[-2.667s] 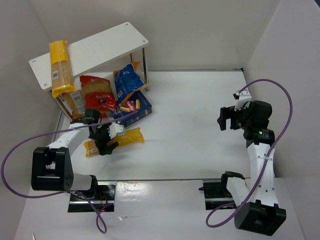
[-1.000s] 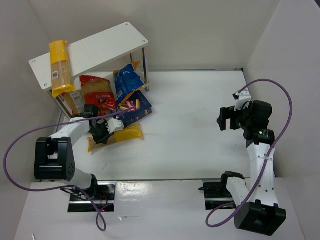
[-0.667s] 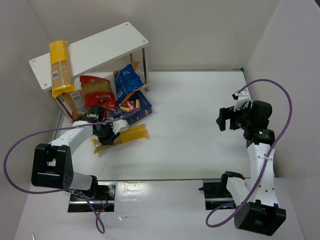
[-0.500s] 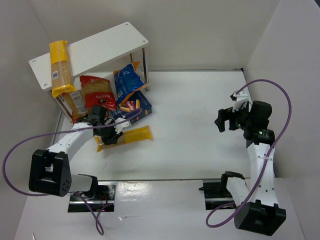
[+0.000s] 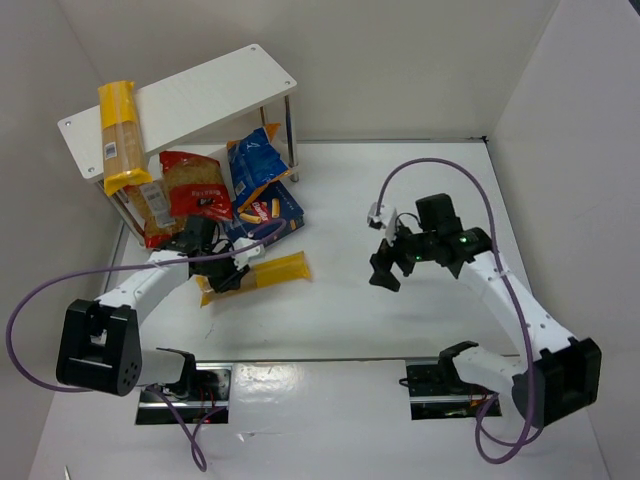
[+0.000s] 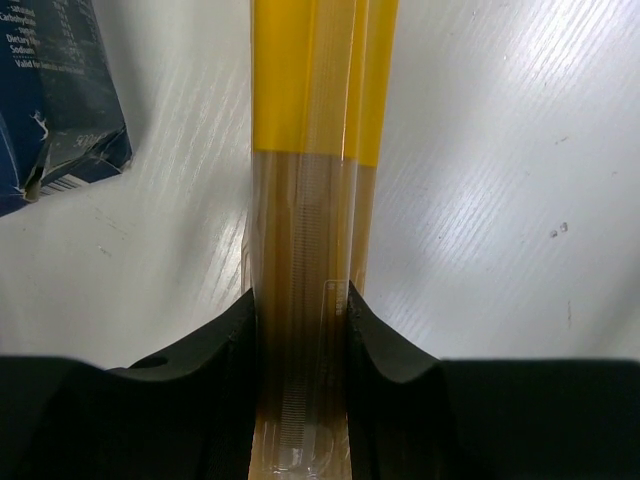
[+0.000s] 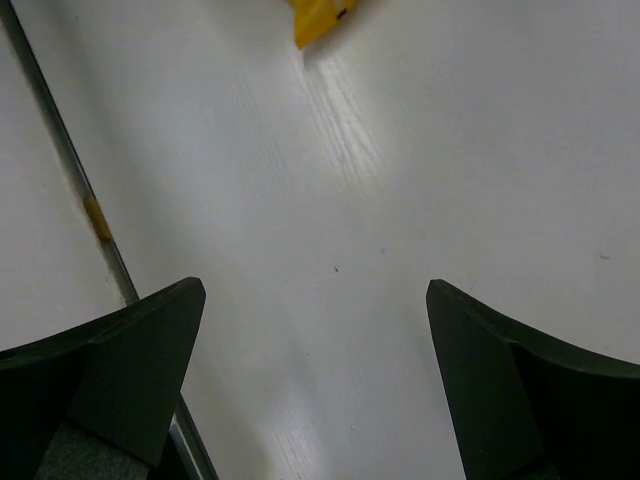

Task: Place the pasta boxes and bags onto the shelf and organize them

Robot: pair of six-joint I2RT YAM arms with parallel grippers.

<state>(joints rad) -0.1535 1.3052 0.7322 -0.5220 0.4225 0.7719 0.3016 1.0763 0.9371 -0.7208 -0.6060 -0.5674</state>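
White tabletop (image 5: 400, 190), front of white metal-legged shelf (image 5: 210, 85): long yellow-and-clear spaghetti bag (image 5: 265, 271) dragged rightward, left gripper (image 5: 226, 277) clenched on its near end; right gripper (image 5: 385, 270), jaws spread empty, has swung in, likely for a two-arm lift.

1. The left arm stretches forward and low, and its gripper (image 5: 226, 277) is clamped on a spaghetti bag (image 5: 272, 267).
2. The right arm reaches inward toward the centre, with its gripper (image 5: 386, 273) spread wide.

Small white print on the dark-blue box (image 6: 60, 100) is illegible.
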